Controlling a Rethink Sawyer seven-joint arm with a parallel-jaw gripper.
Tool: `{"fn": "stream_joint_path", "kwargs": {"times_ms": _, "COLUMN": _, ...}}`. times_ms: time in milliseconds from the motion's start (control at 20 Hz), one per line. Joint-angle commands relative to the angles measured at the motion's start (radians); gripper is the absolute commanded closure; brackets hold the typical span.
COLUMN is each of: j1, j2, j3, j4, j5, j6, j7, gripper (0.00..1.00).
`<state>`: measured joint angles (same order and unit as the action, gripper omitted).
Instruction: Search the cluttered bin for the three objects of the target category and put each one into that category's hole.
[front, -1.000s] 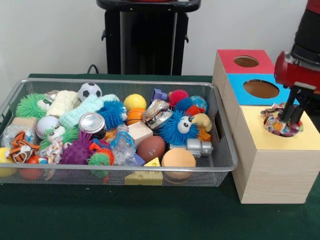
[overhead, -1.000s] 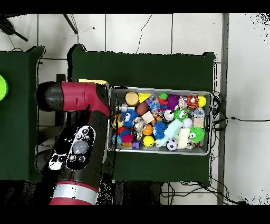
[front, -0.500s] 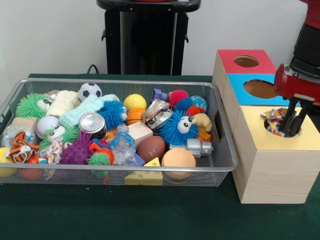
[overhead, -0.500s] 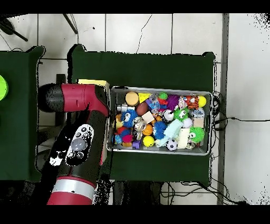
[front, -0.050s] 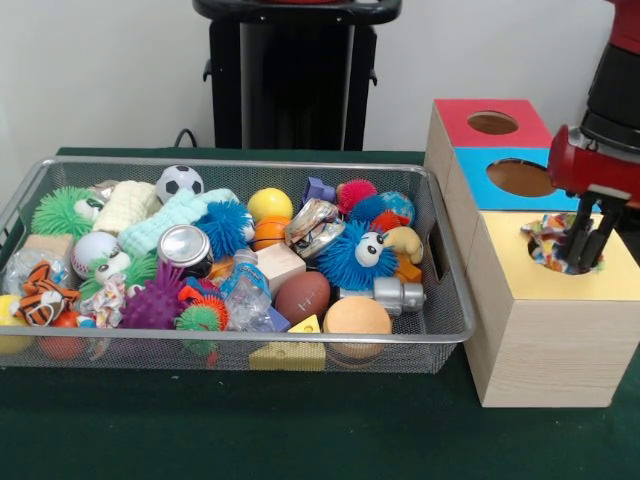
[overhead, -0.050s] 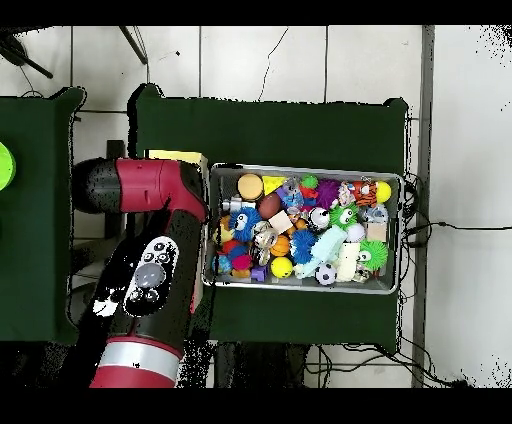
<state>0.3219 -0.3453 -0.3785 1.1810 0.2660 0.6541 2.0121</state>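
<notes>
A floppy, light cloth scrunchie (front, -0.050s: 548, 242) is seen bunched in the yellow box (front, -0.050s: 545, 330) hole. The gripper (front, -0.050s: 584, 262) is closed, its fingers down in the cloth. Any fold can be pinched.

At three o'clock the black-fingered gripper (front, -0.050s: 586, 262) reaches into the yellow-topped wooden box's hole (front, -0.050s: 562, 256) among patterned multicoloured fabric (front, -0.050s: 545, 238), nine o'clock holding the toy-crammed wire-mesh bin (front, -0.050s: 440, 322).

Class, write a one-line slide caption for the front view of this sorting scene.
Gripper at the yellow box's hole, where a patterned cloth piece sits, beside the cluttered wire bin.
</notes>
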Motion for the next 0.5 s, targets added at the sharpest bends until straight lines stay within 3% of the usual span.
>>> {"fn": "stream_joint_path", "kwargs": {"times_ms": 50, "j1": -0.045, "j2": -0.029, "j3": 0.086, "j4": 0.119, "j5": 0.054, "j6": -0.103, "j7": 0.239, "gripper": 1.00}}
{"fn": "stream_joint_path", "kwargs": {"times_ms": 100, "j1": -0.052, "j2": -0.035, "j3": 0.099, "j4": 0.129, "j5": 0.061, "j6": -0.112, "j7": 0.235, "gripper": 0.00}}
{"fn": "stream_joint_path", "kwargs": {"times_ms": 250, "j1": -0.044, "j2": -0.041, "j3": 0.071, "j4": 0.114, "j5": 0.057, "j6": -0.074, "j7": 0.238, "gripper": 0.00}}
{"fn": "stream_joint_path", "kwargs": {"times_ms": 500, "j1": -0.064, "j2": -0.042, "j3": 0.109, "j4": 0.133, "j5": 0.070, "j6": -0.105, "j7": 0.204, "gripper": 0.00}}
